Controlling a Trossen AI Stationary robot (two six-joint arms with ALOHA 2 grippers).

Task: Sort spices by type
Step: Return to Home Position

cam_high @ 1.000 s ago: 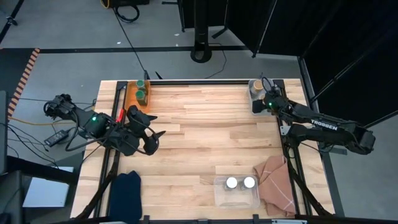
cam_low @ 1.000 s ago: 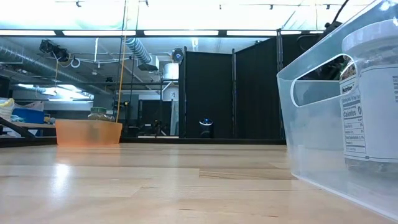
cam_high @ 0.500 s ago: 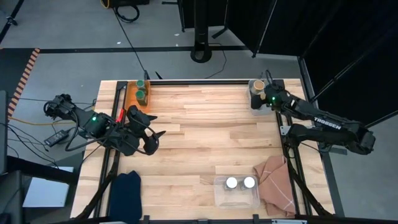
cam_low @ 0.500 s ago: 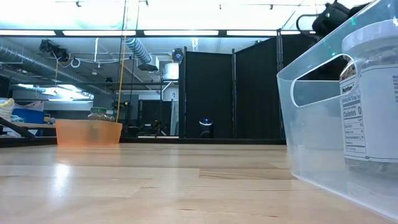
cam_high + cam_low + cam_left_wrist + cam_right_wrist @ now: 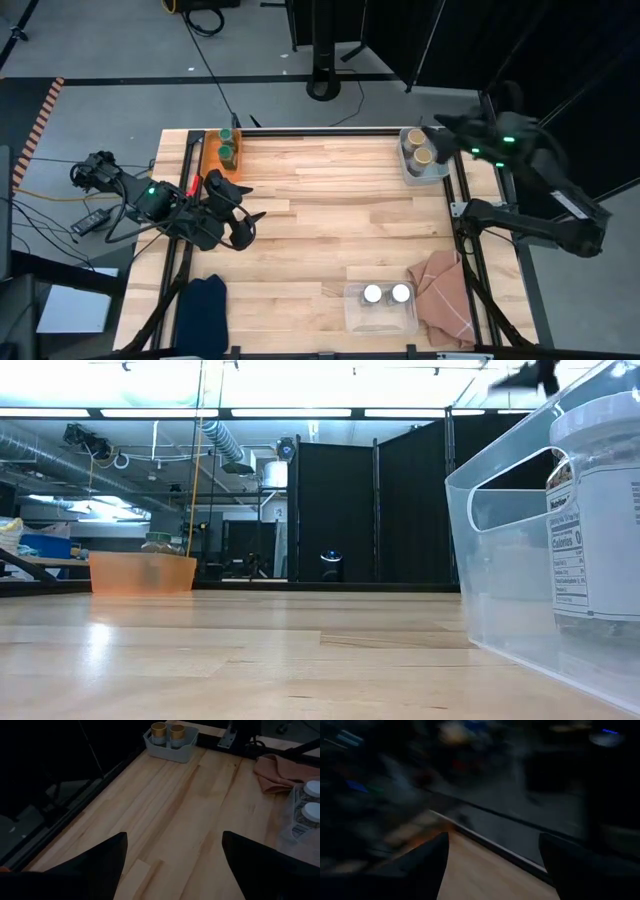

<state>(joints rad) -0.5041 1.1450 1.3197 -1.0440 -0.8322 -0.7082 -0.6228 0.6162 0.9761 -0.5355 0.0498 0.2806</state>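
Room: grey floor and black curtains lie beyond the bench; the low view looks into a workshop with strip lights and ducts overhead.
Bench [image 5: 320,210]: pale wood planks in a black frame.
Orange bin [image 5: 213,160]: at the far left corner. It holds the two green-lidded spice jars [image 5: 227,152], one behind the other. In the low view its wall hides all but the top of one jar.
Gray bin [image 5: 435,172]: at the far right corner. It holds the two tan-lidded spice jars [image 5: 425,155], close together.
Transparent bin [image 5: 380,318]: at the near edge, right of centre. It holds the two white-lidded spice jars [image 5: 372,293], side by side. The low view cuts off this bin and one jar at the picture's edge, so the jar's printed label shows only in part.
Cloths: a tan cloth [image 5: 440,295] lies against the transparent bin's right side, and a dark blue cloth [image 5: 203,300] lies near the near left corner.
Left claw [image 5: 250,202]: raised over the bench's left side, fingers spread, nothing between them.
Right claw [image 5: 493,837]: raised by the far right corner, just beyond the gray bin, fingers spread and empty. Past them its wrist view shows only a strip of wood and a dark rail; the rest is hard to make out.
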